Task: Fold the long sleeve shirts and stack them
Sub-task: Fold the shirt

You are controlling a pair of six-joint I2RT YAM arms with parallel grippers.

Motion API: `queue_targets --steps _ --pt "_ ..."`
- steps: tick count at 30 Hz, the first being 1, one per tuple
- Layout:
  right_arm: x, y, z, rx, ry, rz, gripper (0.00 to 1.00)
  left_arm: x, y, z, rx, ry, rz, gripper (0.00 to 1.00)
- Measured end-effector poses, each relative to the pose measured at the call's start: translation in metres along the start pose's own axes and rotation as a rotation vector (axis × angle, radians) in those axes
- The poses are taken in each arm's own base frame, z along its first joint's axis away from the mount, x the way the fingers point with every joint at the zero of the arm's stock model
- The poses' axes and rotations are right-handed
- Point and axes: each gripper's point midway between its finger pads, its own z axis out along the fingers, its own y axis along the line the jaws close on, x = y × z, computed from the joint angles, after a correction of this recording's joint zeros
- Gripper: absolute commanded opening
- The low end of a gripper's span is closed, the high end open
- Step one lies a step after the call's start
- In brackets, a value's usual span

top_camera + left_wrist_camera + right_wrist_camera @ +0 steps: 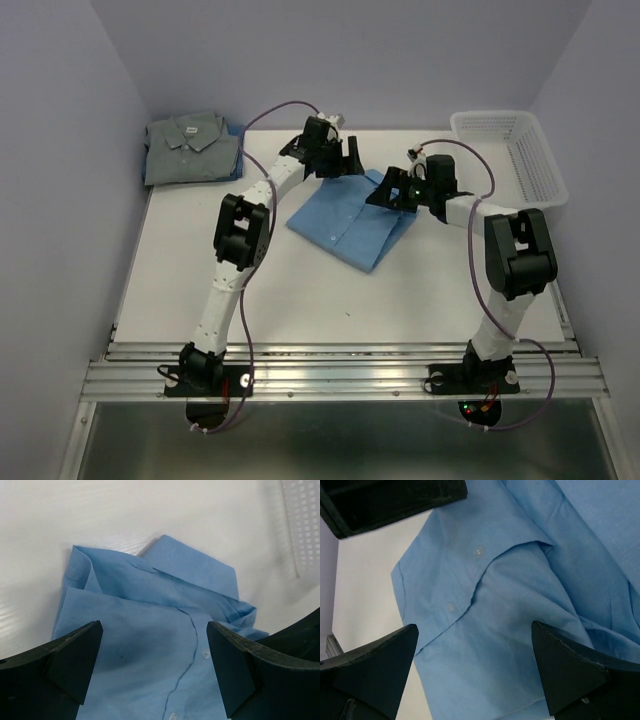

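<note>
Top external: both arms over the light blue shirt [350, 222].
My left gripper [155, 650] and right gripper [475, 655] stand spread wide, empty, that shirt just beneath them; the folded grey-green shirt [188, 148] lies well off to my left gripper's left.

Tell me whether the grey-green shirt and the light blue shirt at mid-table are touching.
Apart. The top external view shows bare table between the grey-green shirt at the far left corner and the light blue shirt.
</note>
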Motion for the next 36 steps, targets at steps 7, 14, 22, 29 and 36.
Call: queue_targets --steps 7,14,22,29,36 --pt "0.013 -0.039 0.015 0.077 0.024 0.099 1.0 0.032 0.022 0.03 0.014 0.065 -0.031 0.99" --pt "0.015 -0.062 0.018 0.117 0.009 0.113 1.0 0.03 0.023 0.032 0.018 0.056 -0.047 0.99" --pt "0.005 -0.074 0.017 0.166 -0.006 0.037 1.0 0.039 0.027 0.027 0.015 0.059 -0.053 0.99" --pt "0.009 -0.079 0.001 0.244 0.077 -0.072 1.0 0.084 0.021 -0.047 -0.088 0.143 -0.089 0.99" --pt "-0.002 -0.012 -0.015 0.437 0.048 -0.275 1.0 0.011 -0.001 -0.131 -0.159 -0.09 -0.079 0.99"
